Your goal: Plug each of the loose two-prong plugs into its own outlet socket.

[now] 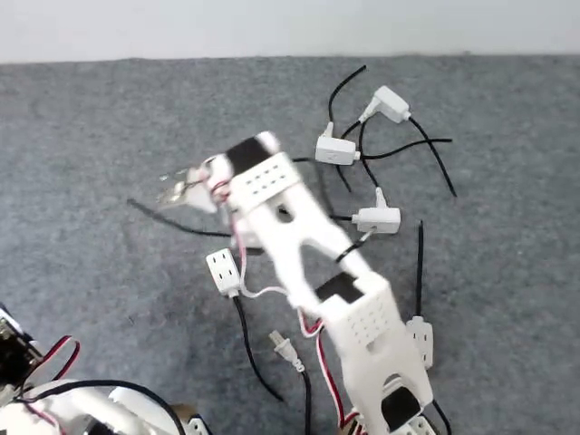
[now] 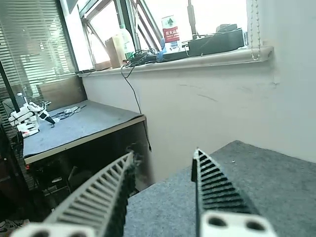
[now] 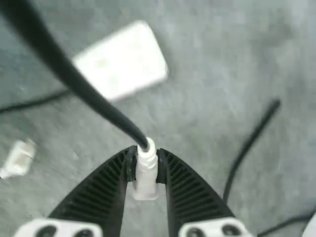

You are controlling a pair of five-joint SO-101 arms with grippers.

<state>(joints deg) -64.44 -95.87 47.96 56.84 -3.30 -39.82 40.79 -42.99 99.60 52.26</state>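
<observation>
Your left gripper [image 2: 163,155] sits closest. Its ribbed fingers [image 2: 101,197] are partly open with nothing between them, and it is aimed off the table edge toward a wall and window sill [image 2: 217,57]. Your right gripper [image 3: 145,152] is clamped on a white plug [image 3: 144,180], pinching its body while the black cord [image 3: 64,69] runs up out of the tips. You hold that plug above the grey mat [image 3: 222,59]. A blurred white block [image 3: 121,61] lies on the mat beyond it, apart from the plug.

Seen from overhead, a loose plug [image 1: 285,349] lies on the mat near the arms' bases, prongs bare, just beside your right arm. Past it an outlet [image 1: 222,270] lies face up, its slots showing and nothing plugged in. A second outlet [image 1: 420,340] peeks out on the arm's other side; you cannot tell whether its sockets are filled. Farther back, among black cords, lie a nearer white unit [image 1: 376,219], a middle white unit [image 1: 335,150] and a far white unit [image 1: 390,104]. Whether each is a plug seated in a socket is too small to tell.
</observation>
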